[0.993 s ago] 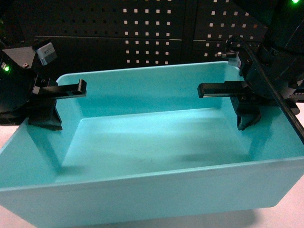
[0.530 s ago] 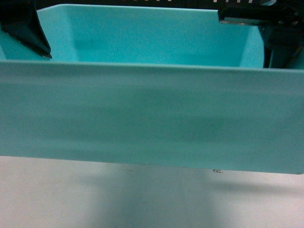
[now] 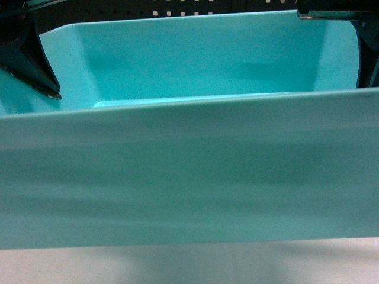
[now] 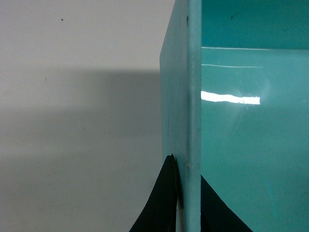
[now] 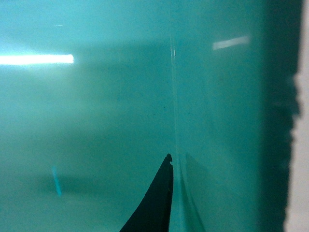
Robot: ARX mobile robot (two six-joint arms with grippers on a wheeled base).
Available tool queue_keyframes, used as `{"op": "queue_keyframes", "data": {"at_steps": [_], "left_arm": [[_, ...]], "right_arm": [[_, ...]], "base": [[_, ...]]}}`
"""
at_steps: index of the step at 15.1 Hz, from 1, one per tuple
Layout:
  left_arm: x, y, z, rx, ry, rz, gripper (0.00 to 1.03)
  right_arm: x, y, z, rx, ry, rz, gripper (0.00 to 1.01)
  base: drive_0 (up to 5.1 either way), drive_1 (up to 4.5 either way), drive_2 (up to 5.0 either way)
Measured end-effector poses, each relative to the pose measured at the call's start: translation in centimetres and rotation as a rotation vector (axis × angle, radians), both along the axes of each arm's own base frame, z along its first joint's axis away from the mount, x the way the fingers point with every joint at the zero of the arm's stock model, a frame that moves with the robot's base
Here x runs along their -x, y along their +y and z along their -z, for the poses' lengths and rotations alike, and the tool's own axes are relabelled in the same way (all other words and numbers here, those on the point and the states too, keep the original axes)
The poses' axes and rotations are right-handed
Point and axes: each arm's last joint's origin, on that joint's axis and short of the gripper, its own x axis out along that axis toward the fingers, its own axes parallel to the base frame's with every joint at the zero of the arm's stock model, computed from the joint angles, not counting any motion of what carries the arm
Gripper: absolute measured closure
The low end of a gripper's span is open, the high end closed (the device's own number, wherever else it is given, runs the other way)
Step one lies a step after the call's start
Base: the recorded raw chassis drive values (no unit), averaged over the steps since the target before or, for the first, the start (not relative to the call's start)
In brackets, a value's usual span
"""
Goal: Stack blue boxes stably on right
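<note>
You are in the carry step: the light turquoise-blue smooth plastic tub [image 3: 189, 183] hangs above the pale desk [image 3: 177, 266]. The left gripper [image 4: 186, 193] pinches its left wall; the right gripper [image 5: 176, 193] seems clamped on the opposite wall. Next, bring it level rightward.

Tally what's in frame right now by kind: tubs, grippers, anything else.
Light turquoise-blue smooth plastic tub: 1
Black grippers: 2, left gripper and right gripper, one at each end wall of the tub
White tabletop: 1
Black pegboard panel: 1
Total: 5
</note>
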Motion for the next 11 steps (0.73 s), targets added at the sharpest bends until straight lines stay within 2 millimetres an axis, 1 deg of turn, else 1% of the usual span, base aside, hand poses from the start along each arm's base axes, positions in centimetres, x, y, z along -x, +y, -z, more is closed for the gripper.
{"op": "queue_keyframes", "data": {"at_steps": [3,5,6,11], "left_arm": [[0.3,-0.2,-0.3,-0.014,-0.029,-0.001,1.0],[-0.2,-0.2,-0.7,-0.052,-0.12,-0.029,1.01],[-0.2,-0.3,-1.1,-0.055,-0.161,-0.036,1.01],[0.0,-0.3,-1.2,-0.058,-0.16,-0.035,1.01]], "right_arm": [[0.2,0.0,0.6,-0.006,0.024,0.0,0.93],[0.1,0.1,0.6,-0.057,0.019,0.02,0.93],[0.2,0.1,0.6,-0.072,0.024,0.038,0.93],[0.3,0.1,0.4,-0.075,0.023,0.04,0.93]], "base": [[0.0,0.0,0.0],[0.0,0.0,0.0],[0.0,0.0,0.0],[0.0,0.0,0.0]]}}
